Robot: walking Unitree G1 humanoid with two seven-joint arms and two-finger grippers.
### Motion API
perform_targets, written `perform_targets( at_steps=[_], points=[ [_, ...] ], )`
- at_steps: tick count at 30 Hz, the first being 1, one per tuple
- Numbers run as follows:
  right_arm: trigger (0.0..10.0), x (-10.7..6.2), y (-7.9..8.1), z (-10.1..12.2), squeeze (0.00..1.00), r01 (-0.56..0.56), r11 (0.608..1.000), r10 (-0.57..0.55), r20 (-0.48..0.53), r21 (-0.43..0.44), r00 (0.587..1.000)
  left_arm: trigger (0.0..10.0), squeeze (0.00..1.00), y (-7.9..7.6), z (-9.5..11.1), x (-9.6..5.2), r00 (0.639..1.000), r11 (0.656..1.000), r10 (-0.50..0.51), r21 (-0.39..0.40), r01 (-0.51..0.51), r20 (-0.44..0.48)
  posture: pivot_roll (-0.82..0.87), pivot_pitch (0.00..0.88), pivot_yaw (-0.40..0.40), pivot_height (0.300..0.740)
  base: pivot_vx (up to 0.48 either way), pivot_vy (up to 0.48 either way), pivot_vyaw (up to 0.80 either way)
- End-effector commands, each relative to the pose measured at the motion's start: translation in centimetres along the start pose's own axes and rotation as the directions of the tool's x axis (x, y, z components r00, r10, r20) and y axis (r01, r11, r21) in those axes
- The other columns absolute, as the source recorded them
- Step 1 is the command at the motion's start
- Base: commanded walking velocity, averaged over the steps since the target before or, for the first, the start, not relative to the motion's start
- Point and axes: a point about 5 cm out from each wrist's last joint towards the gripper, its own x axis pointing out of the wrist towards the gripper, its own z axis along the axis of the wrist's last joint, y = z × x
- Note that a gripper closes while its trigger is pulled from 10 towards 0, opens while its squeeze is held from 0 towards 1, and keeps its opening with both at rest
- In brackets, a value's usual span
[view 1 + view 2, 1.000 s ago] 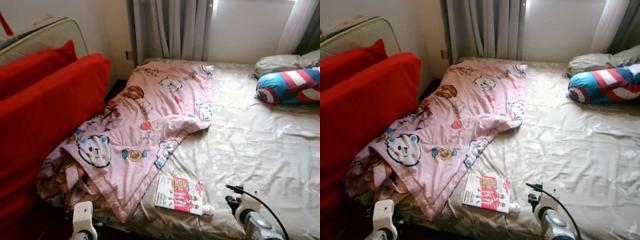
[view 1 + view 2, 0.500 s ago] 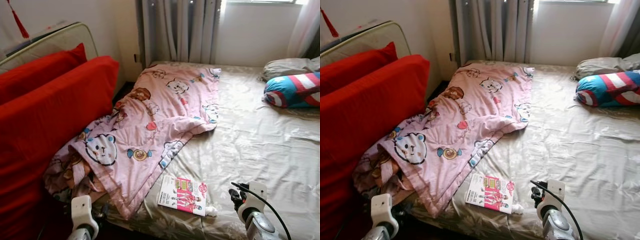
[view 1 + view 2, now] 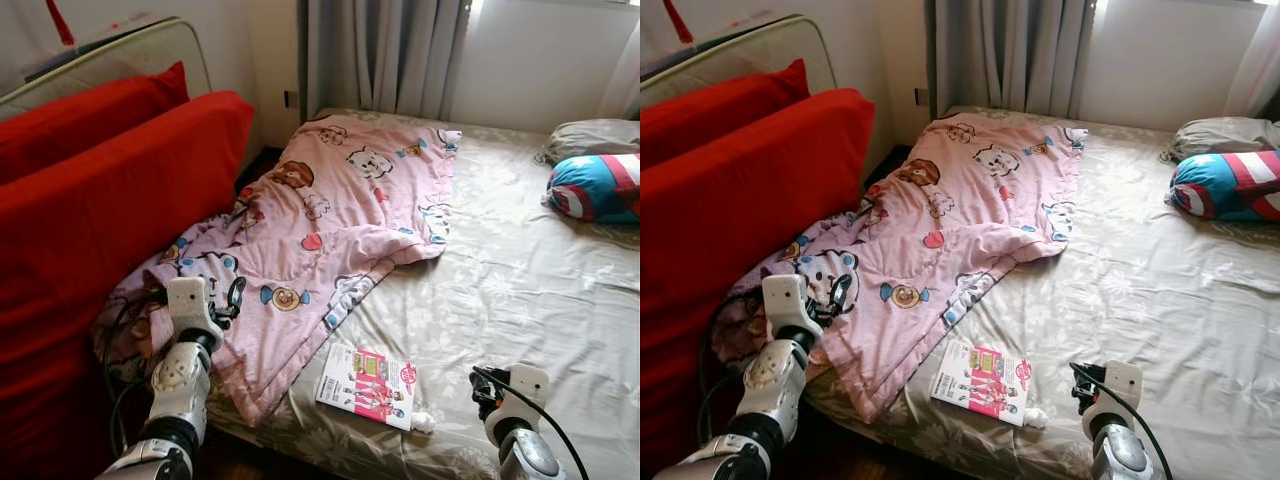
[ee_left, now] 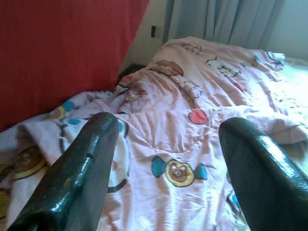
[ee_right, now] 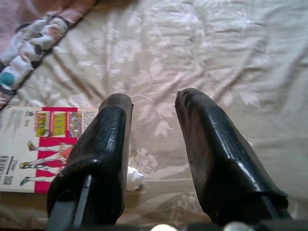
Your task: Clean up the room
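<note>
Wide bed with a creased beige floral sheet. On it: crumpled pink cartoon-print quilt across the left side, spilling over the near edge; pink-and-white magazine near the front edge, beside small white crumpled scrap; blue-red-white striped bolster and grey pillow at far right.

left gripper raised over pink blanket, fingers apart
</note>
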Motion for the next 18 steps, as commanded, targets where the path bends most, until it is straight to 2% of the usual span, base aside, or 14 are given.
perform_targets(
  at_steps=[1,5,10,11,12,14,18],
  points=[
    [10.0,-0.5,-0.2,-0.8,0.0,-0.002,1.0,0.002,-0.005,-0.001,1.0,10.0,0.0,0.8,-0.5,-0.8,1.0,1.0,0.025,0.006,-0.025,0.001,-0.1,0.0,-0.016,0.74,0.0,0.0,0.0],
    [10.0,-1.0,-0.2,-1.6,0.0,-0.025,0.999,0.024,-0.015,-0.04,1.0,10.0,0.0,1.5,-1.4,-1.9,1.0,0.999,0.02,0.028,-0.019,-0.021,-0.12,0.0,0.002,0.74,0.0,0.0,0.0],
    [10.0,-1.8,-0.5,-2.7,0.0,-0.01,0.999,0.009,-0.026,-0.043,1.0,10.0,0.0,2.2,-1.9,-3.0,1.0,0.999,0.007,0.05,-0.006,-0.026,-0.13,0.0,0.014,0.74,0.0,0.0,0.0],
    [10.0,-1.4,-0.3,-1.3,0.0,-0.034,0.998,0.038,0.059,-0.056,0.998,10.0,0.0,2.3,-2.1,-3.4,1.0,0.999,0.007,0.041,-0.006,-0.024,-0.13,0.0,0.018,0.74,0.0,0.0,0.0],
    [10.0,-0.3,0.4,2.8,0.0,-0.062,0.994,0.083,0.239,-0.094,0.967,10.0,0.0,2.2,-2.2,-3.6,1.0,0.999,-0.002,0.046,0.003,-0.024,-0.13,0.0,0.019,0.74,0.0,0.0,0.0],
    [10.0,0.1,1.6,9.2,0.0,-0.077,0.985,0.146,0.5,-0.157,0.853,10.0,0.0,2.0,-2.5,-4.0,1.0,0.998,-0.016,0.054,0.018,-0.025,-0.13,0.0,0.021,0.74,0.0,0.0,0.0],
    [10.0,0.0,1.3,10.1,0.0,-0.058,0.986,0.133,0.525,-0.158,0.84,10.0,0.0,1.8,-2.7,-4.6,0.999,0.998,-0.029,0.058,0.03,-0.017,-0.13,0.0,0.021,0.74,0.0,0.0,0.0]
  ],
)
